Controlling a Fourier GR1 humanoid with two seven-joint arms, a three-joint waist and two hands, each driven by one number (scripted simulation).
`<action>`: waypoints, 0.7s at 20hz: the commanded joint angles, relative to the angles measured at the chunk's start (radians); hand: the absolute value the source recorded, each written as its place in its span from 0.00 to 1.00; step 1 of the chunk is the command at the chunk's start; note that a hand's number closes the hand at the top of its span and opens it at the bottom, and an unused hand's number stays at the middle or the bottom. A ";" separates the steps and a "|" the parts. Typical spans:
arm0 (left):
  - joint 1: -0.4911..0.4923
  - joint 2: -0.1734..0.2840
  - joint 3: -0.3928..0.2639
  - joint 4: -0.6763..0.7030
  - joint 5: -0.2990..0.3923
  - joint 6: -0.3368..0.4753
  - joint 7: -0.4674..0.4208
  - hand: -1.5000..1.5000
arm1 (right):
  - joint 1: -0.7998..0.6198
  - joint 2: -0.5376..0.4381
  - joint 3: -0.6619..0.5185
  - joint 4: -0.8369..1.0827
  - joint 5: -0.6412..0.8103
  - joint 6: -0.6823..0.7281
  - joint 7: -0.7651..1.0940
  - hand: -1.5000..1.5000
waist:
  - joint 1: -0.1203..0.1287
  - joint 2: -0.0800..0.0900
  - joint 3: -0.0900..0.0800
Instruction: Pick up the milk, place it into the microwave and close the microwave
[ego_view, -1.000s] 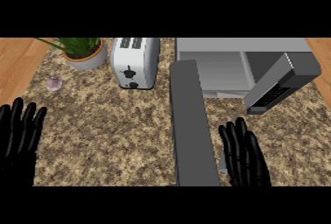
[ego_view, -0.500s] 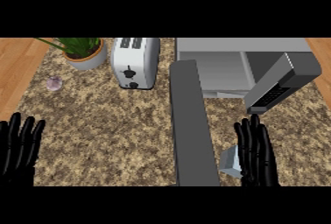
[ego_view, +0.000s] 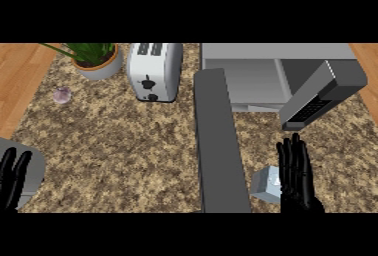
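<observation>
The milk carton (ego_view: 266, 184), a small pale grey-blue box, sits on the granite counter just right of the open microwave door (ego_view: 218, 145). My right hand (ego_view: 297, 177) is directly beside it on its right, fingers straight and pointing away from me, hiding part of the carton. The microwave (ego_view: 273, 75) stands at the back right with its cavity open and a dark control panel (ego_view: 321, 95) angled out. My left hand (ego_view: 11, 180) is at the lower left edge, fingers straight.
A silver toaster (ego_view: 155, 70) stands at the back centre, a potted plant (ego_view: 96, 60) to its left. A small pinkish object (ego_view: 63, 94) lies near the left counter edge. A grey part of my own body shows under my left hand.
The left hand has slid down toward the lower edge. The right hand moved right, uncovering the milk carton beside the door. A grey part of my own body now shows at the left.
</observation>
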 joint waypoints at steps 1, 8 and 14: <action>0.081 -0.024 -0.009 0.039 -0.020 -0.059 -0.110 0.00 | 0.075 -0.041 -0.059 0.055 -0.095 0.019 -0.124 0.00 | 0.000 0.000 0.000; 0.035 0.008 0.070 0.066 0.062 -0.085 -0.078 0.00 | 0.155 -0.076 -0.161 0.132 -0.220 0.086 -0.288 0.00 | -0.004 0.000 -0.001; 0.146 -0.030 0.001 -0.046 0.009 -0.094 -0.080 0.00 | 0.159 -0.077 -0.232 0.292 -0.315 0.177 -0.437 0.00 | 0.001 0.000 0.000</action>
